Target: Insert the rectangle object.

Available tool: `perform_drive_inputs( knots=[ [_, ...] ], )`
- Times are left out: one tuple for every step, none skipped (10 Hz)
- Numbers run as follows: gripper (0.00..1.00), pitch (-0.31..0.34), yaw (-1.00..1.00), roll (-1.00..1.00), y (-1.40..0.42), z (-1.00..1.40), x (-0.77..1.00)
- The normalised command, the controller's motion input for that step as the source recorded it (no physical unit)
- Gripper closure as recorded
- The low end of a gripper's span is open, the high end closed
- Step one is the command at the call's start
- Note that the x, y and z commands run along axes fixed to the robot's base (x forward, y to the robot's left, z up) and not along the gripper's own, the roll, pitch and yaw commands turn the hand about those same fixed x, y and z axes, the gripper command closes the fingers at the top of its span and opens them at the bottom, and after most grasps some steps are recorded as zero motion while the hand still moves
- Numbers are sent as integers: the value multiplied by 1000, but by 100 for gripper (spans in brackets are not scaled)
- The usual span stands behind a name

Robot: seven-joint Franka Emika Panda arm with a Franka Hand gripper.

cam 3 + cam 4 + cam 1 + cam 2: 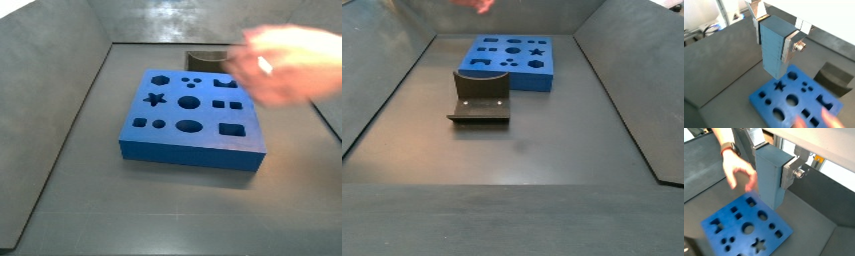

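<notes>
My gripper [774, 37] is shut on the rectangle object [774, 47], a long light-blue bar held upright by its upper end between the silver fingers [791, 47]. Both wrist views show this grip; the gripper [769, 165] and the bar [767, 178] hang above the floor. The bar's lower end is over the near edge of the dark-blue board [794, 100] with shaped holes. The board also shows in the wrist view [741, 228] and in both side views [194, 115] [509, 58]. Neither side view shows the gripper or the bar.
A blurred human hand [737, 170] reaches over the board, and shows in a side view [287, 65] too. The dark fixture [480, 95] stands beside the board. Sloped grey walls [396, 90] enclose the floor.
</notes>
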Motion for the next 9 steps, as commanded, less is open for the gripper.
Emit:
perform_drive_inputs(
  knots=[
    [100, 93, -81, 20, 375, 163, 53],
    [100, 79, -44, 11, 208, 113, 32],
    [0, 0, 0, 0, 0, 0, 0],
    [100, 0, 0, 0, 0, 0, 0],
    [100, 0, 0, 0, -14, 0, 23],
    [100, 0, 0, -16, 0, -20, 0],
    [100, 0, -6, 0, 0, 0, 0],
    [100, 0, -417, 41, -189, -63, 280],
    [100, -3, -606, 60, -246, -151, 377]
  ],
)
